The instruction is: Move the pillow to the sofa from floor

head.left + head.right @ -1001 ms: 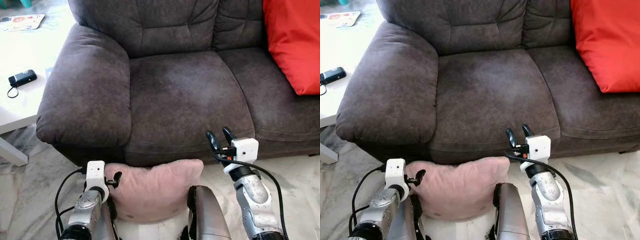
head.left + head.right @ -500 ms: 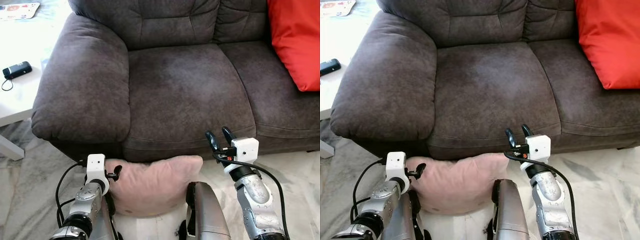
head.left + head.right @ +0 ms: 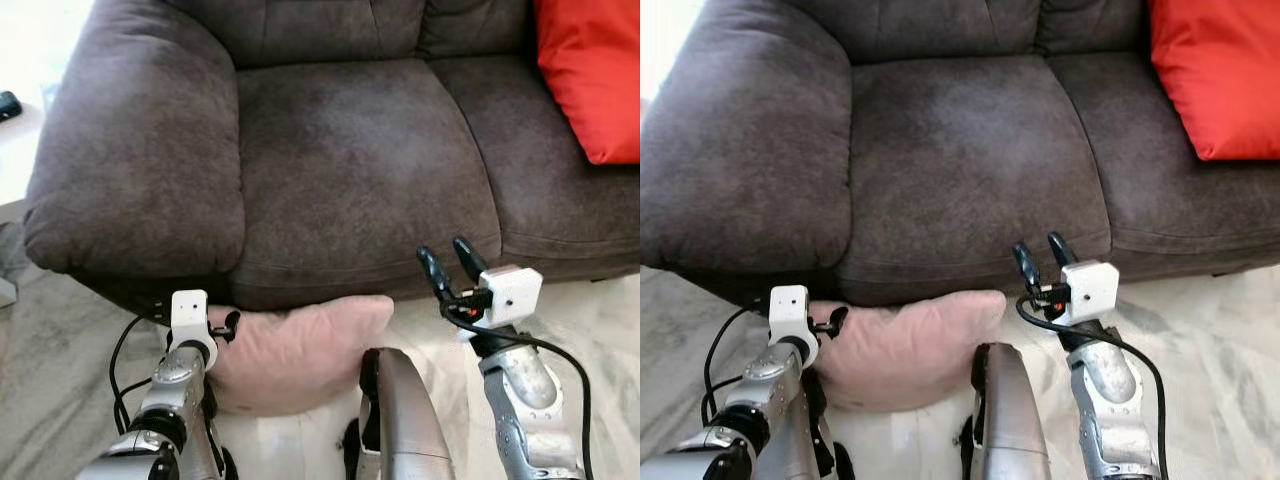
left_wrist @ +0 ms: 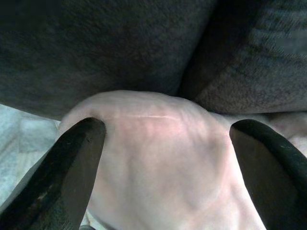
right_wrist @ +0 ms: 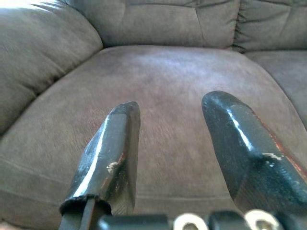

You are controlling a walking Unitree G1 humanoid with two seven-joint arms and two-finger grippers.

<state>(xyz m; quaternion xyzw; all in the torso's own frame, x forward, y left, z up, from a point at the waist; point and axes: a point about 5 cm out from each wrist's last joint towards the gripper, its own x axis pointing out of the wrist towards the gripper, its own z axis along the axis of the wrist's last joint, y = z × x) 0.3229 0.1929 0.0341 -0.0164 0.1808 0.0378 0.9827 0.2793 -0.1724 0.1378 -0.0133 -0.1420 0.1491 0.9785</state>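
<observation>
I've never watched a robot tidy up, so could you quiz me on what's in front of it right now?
1. True or false: the pink pillow already lies on the sofa seat.
2. Which pincer is at the pink pillow: A) left pincer B) right pincer?
3. Fill in: the cushion on the sofa is ____.

Key: 1 false, it lies on the floor against the sofa's front; 2 A; 3 red.

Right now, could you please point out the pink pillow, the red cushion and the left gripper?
pink pillow (image 3: 300, 345), left eye view, its top face.
red cushion (image 3: 590, 70), left eye view, its front face.
left gripper (image 4: 168, 139), left wrist view, between its fingertips.
</observation>
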